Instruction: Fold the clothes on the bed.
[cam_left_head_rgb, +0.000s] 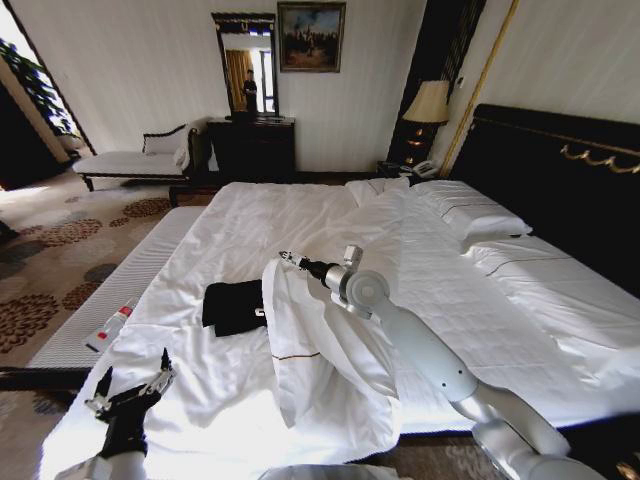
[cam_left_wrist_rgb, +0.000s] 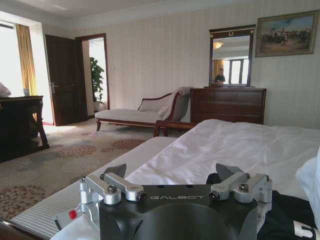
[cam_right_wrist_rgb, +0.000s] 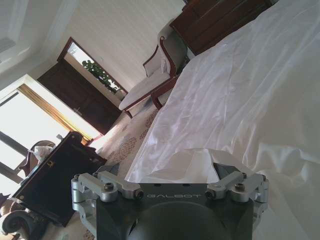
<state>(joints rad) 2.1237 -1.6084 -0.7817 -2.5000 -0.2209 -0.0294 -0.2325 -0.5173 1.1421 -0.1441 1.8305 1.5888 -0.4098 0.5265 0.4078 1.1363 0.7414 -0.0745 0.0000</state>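
The clothes, a black T-shirt (cam_left_head_rgb: 235, 305) lying folded in a compact rectangle, rest on the bed (cam_left_head_rgb: 300, 215) near its left edge; a bit of white lettering shows on the T-shirt (cam_left_wrist_rgb: 287, 220) in the left wrist view. My right gripper (cam_left_head_rgb: 288, 258) hovers just right of the shirt, open, with a fold of white duvet (cam_left_head_rgb: 310, 350) raised below and in front of it. The same white fabric (cam_right_wrist_rgb: 197, 162) lies between the spread fingers of the right gripper (cam_right_wrist_rgb: 170, 171). My left gripper (cam_left_head_rgb: 130, 385) is open and low at the bed's near left corner, pointing toward the far wall.
A narrow white bench (cam_left_head_rgb: 120, 285) runs along the bed's left side with a small white and red object (cam_left_head_rgb: 110, 325) on it. Pillows (cam_left_head_rgb: 470, 212) and a dark headboard (cam_left_head_rgb: 560, 190) are on the right. A chaise (cam_left_head_rgb: 135, 160) and a dresser (cam_left_head_rgb: 252, 148) stand by the far wall.
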